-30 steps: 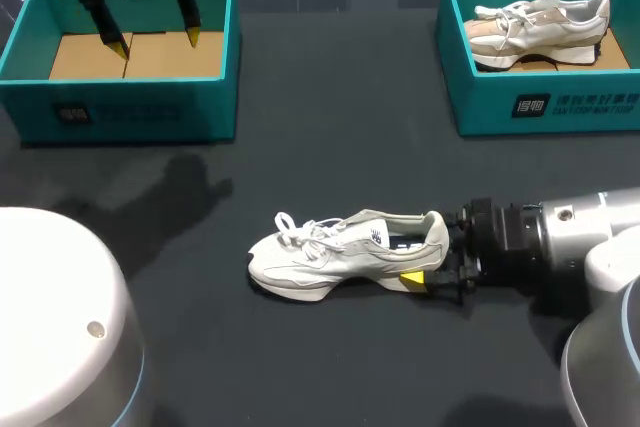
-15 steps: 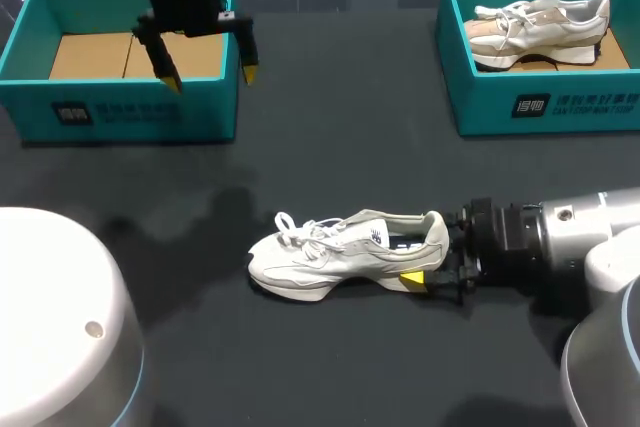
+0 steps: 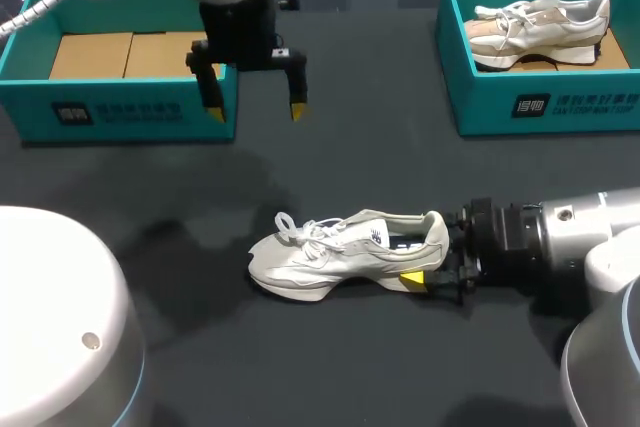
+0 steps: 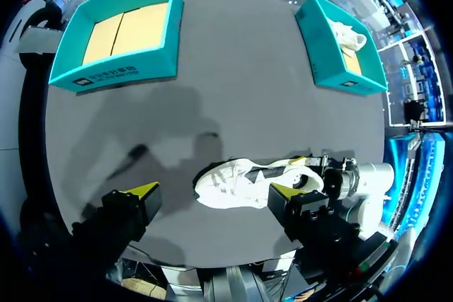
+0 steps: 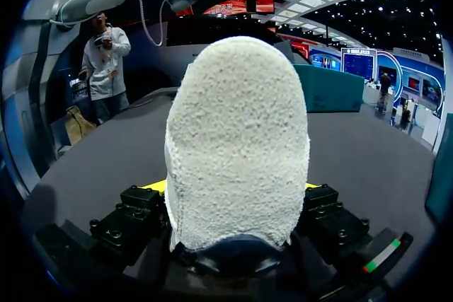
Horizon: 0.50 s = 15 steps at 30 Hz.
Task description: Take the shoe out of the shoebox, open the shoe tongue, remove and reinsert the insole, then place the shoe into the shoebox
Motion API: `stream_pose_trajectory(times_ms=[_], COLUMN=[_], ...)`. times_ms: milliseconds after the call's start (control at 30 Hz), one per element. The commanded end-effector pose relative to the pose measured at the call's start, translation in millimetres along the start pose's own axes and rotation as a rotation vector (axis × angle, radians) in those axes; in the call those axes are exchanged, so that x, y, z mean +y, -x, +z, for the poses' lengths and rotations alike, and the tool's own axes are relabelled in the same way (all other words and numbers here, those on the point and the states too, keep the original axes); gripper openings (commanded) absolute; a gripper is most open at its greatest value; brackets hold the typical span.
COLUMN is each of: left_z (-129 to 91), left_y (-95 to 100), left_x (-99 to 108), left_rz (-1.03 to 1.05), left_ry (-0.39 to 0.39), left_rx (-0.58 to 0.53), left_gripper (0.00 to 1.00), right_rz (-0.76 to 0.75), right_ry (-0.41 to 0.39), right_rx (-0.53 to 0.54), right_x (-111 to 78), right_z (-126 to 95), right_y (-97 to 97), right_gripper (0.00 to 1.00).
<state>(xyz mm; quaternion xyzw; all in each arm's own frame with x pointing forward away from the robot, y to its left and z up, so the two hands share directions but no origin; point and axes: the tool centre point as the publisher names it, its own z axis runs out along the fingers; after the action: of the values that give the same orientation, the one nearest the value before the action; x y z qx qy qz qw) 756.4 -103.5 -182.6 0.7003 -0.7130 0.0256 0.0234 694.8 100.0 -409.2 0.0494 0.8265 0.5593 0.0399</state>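
The right gripper (image 3: pixel 428 257) clamps the shoe (image 3: pixel 340 252) at the heel, blocking that end. Toe, laces and both long sides lie open over the table (image 3: pixel 400 167). The left gripper (image 3: pixel 256 111) hangs spread above it, between the left box (image 3: pixel 120 115) and the shoe, touching neither. The right box (image 3: pixel 545 105), well apart, holds a second shoe (image 3: pixel 540 25).

overhead, two wrists — all share shoe (image 3: pixel 340 252)
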Motion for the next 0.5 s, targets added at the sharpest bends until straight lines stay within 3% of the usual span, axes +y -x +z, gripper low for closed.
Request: stream_pose_trajectory(times_ms=[33,500], left_z=[11,40], left_y=[-24.1,-73.8], left_x=[6,47], left_rz=[0.007,0.045], left_ry=[0.009,0.047], left_rx=[-0.031,-0.099], left_gripper=[1.0,1.0], right_rz=[0.001,0.001], right_ry=[-0.004,-0.004], right_rx=[-0.002,-0.002], right_x=[0.7,0.7], right_z=[0,0], right_y=[0.1,0.1], right_gripper=[0.0,0.0])
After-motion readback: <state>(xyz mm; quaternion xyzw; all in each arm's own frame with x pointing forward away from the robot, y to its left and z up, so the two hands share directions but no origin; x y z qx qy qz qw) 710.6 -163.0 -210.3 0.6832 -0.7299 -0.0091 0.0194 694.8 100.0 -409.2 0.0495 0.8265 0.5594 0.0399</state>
